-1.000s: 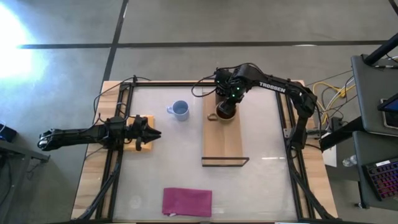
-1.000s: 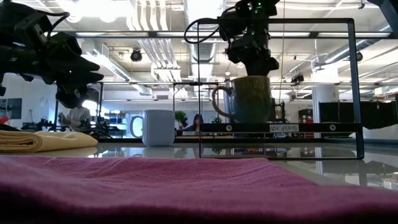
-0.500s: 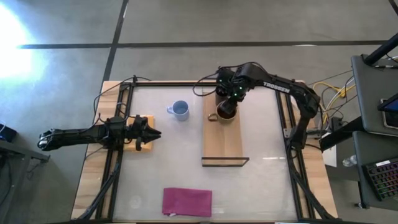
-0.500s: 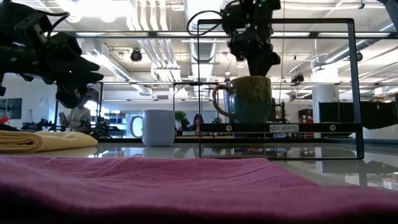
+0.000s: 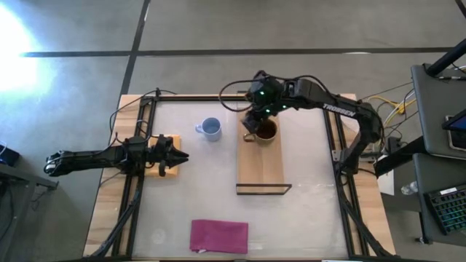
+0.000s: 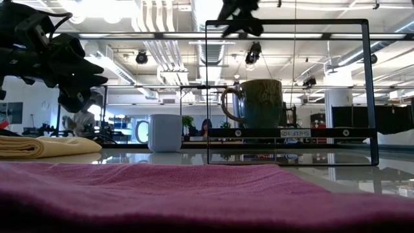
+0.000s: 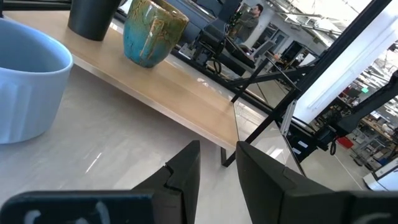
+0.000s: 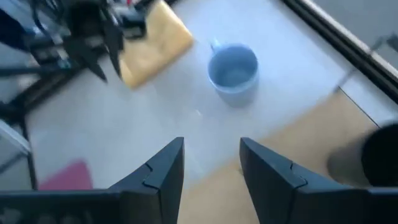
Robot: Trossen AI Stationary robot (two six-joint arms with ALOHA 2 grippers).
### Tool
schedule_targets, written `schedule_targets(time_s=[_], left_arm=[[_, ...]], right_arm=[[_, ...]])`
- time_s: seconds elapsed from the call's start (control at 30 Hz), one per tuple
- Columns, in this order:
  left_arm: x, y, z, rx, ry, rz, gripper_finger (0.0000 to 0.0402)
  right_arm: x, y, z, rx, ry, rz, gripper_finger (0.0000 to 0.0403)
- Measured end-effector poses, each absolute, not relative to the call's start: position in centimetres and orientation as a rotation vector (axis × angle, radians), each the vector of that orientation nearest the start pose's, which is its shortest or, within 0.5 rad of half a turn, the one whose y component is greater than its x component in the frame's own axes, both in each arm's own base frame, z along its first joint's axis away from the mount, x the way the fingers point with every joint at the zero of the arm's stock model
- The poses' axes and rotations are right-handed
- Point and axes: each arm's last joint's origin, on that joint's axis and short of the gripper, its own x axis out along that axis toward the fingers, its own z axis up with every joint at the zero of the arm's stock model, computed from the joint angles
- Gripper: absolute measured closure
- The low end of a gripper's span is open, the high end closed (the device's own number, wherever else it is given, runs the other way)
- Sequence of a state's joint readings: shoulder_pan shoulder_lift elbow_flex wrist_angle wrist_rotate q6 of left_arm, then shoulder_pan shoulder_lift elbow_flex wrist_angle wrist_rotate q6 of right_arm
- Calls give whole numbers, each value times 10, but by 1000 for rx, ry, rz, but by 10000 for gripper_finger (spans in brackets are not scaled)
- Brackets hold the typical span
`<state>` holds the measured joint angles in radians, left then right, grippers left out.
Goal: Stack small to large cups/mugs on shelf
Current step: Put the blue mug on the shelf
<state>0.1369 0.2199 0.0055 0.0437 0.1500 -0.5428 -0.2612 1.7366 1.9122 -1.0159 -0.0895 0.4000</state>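
The brown glossy mug [image 5: 266,131] stands upright on the far part of the light-wood shelf plank [image 5: 260,166]; it also shows in the low view [image 6: 259,103]. The small black cup [image 7: 93,15] stands on the plank just beyond the mug [image 7: 152,31]. The light blue mug [image 5: 210,129] stands on the table left of the plank. My right gripper [image 5: 252,121] hangs open and empty above the plank's left edge, beside the brown mug. My left gripper [image 5: 182,155] hovers over the yellow pad at the left, with a narrow gap between its fingers [image 7: 217,155], empty.
A yellow-tan pad [image 5: 164,166] lies under my left gripper. A magenta cloth [image 5: 218,235] lies at the table's near edge. The plank's thin dark frame [image 5: 263,189] stands at its near end. The table between blue mug, cloth and plank is bare [image 5: 196,189].
My right gripper has risen from just above the brown mug's mouth and gone a little toward the table's left edge. The brown mug has stayed upright on the plank.
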Motion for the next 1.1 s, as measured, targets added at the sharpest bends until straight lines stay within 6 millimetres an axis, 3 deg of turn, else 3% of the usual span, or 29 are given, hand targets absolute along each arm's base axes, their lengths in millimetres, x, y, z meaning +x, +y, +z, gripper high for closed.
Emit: schedule_targets(time_s=[0.2, 0.47, 0.57, 0.63, 0.8, 1.1], left_arm=[[109, 11, 151, -566, 170, 34, 312], [109, 11, 151, -560, 168, 36, 312], [109, 15, 152, -506, 121, 169, 312], [109, 17, 157, -594, 48, 240, 312], [109, 19, 173, -1080, -194, 217, 312], [102, 26, 194, -995, -549, 379, 312]], right_arm=[[375, -98, 400, 524, 780, -329, 255], [374, -97, 411, 505, 797, -329, 254], [371, -96, 413, 508, 796, -334, 254], [369, -95, 415, 510, 798, -335, 254], [367, -91, 411, 511, 845, -332, 254], [369, -61, 416, 414, 836, -385, 254]])
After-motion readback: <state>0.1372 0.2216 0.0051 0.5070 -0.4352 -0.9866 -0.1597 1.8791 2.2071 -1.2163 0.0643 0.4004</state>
